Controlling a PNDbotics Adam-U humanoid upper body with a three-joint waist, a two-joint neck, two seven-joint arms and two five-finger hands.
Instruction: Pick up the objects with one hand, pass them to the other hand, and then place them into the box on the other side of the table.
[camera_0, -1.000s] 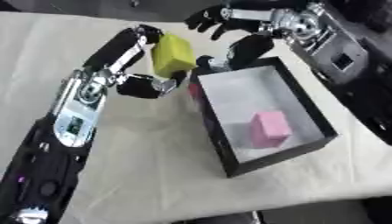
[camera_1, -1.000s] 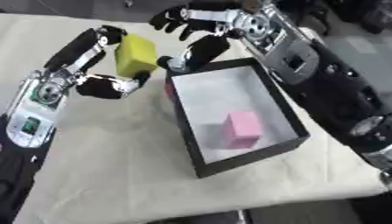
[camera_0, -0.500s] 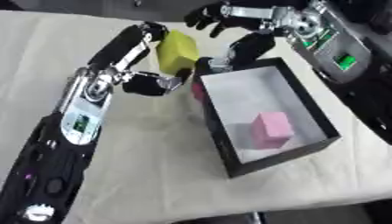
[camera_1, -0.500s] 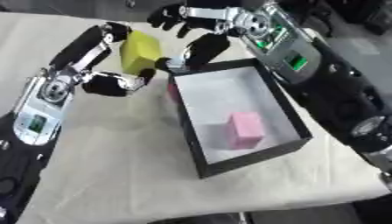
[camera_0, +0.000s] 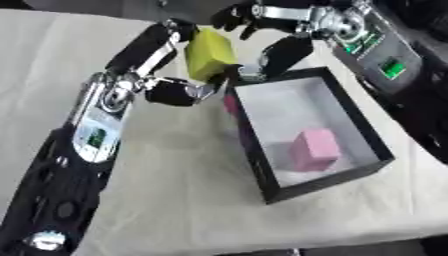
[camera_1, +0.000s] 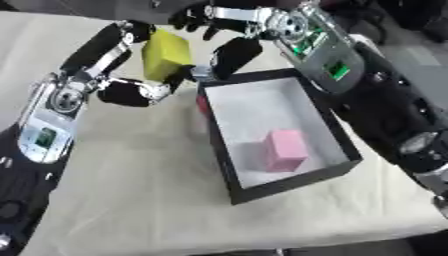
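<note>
Left eye view: yellow block (camera_0: 207, 53) held between two hands above the table (camera_0: 175, 200), just off the box's far corner.
Left hand (camera_0: 175, 90) has fingers and thumb curled around the block. Right hand (camera_0: 262, 30) is spread wide just beyond it, fingers arched over its top. Black box (camera_0: 372, 165) sits below the right hand, a pink block (camera_0: 313, 148) lying inside.

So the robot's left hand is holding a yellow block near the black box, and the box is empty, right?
Not quite: the black box is not empty. The left eye view shows a pink block lying inside it. The left hand does hold the yellow block near the box.
</note>
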